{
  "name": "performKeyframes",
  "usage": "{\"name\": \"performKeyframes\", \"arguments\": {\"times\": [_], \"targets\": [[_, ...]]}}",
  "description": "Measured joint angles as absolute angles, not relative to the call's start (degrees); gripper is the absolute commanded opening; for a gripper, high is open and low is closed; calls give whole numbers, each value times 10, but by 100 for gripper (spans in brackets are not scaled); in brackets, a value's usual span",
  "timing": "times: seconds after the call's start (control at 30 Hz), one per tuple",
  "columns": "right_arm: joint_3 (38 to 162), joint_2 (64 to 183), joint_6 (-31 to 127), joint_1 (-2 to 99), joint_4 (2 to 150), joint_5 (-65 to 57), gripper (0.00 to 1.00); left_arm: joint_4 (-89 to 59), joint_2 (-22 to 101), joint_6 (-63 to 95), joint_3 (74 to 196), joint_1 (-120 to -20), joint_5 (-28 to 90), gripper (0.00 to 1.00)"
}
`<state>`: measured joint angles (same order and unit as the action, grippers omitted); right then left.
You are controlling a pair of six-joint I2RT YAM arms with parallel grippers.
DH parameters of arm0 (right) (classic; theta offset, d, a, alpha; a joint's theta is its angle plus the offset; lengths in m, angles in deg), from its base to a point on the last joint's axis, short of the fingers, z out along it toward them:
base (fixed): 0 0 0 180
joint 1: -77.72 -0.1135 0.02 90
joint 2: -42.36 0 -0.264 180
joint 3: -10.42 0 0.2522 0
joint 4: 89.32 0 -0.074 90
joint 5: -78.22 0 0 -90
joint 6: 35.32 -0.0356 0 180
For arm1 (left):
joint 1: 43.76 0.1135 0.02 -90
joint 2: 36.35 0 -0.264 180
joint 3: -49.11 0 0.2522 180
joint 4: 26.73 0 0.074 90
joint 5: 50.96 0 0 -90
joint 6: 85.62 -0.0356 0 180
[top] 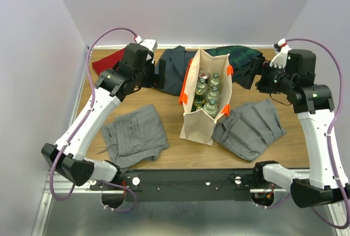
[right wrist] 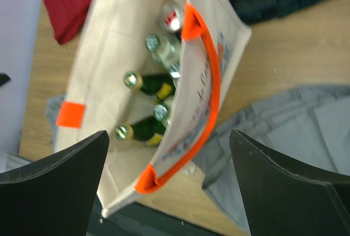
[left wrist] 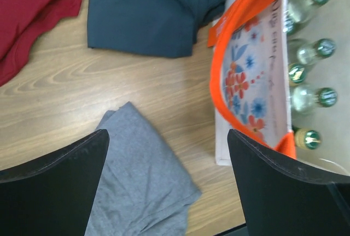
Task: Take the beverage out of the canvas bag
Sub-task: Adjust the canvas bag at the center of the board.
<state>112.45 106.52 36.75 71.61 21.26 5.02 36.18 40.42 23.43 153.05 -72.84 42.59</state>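
Nearest the arm bases, a left grey garment (top: 136,135) lies crumpled on the bench (top: 175,153). A right grey garment (top: 251,129) lies opposite, right up against the foot of the canvas bag (top: 198,129). The bag stands upright in the middle of the bench between the two, its mouth open and its orange handles (top: 186,86) on the long sides. Inside it stand several bottles (top: 211,96) with green caps, packed close together, and a can (top: 203,75) at the far end.

The left hand (left wrist: 169,187) hangs left of the bag's far end, above a dark blue garment (top: 172,66), fingers spread wide and holding nothing. The right hand (right wrist: 169,187) hangs on the other side of the bag, likewise spread and empty.

Farthest back lie a red cloth (top: 109,60) at the left and a dark green plaid cloth (top: 243,55) behind the bag.
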Motion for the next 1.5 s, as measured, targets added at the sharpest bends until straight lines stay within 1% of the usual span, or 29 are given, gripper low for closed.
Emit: {"name": "performKeyframes", "arguments": {"times": [0.2,0.27,0.47,0.6,0.73,1.0,1.23,1.5], "targets": [[1030,1052,357,698,210,46,100,356,407,230,1515,-736,440,99],[1015,1052,355,692,207,46,100,345,401,230,1510,-742,439,99],[1009,1047,355,687,207,62,100,323,405,228,1506,-747,424,99],[1005,1042,355,687,217,105,100,316,434,228,1523,-753,404,99],[976,1042,353,686,231,138,100,308,451,228,1526,-771,385,99],[910,1039,359,684,227,146,100,308,468,221,1558,-828,370,99],[907,1035,370,682,222,152,100,306,486,216,1570,-882,374,99],[904,1030,383,679,203,171,100,303,492,215,1551,-925,383,99]]}}
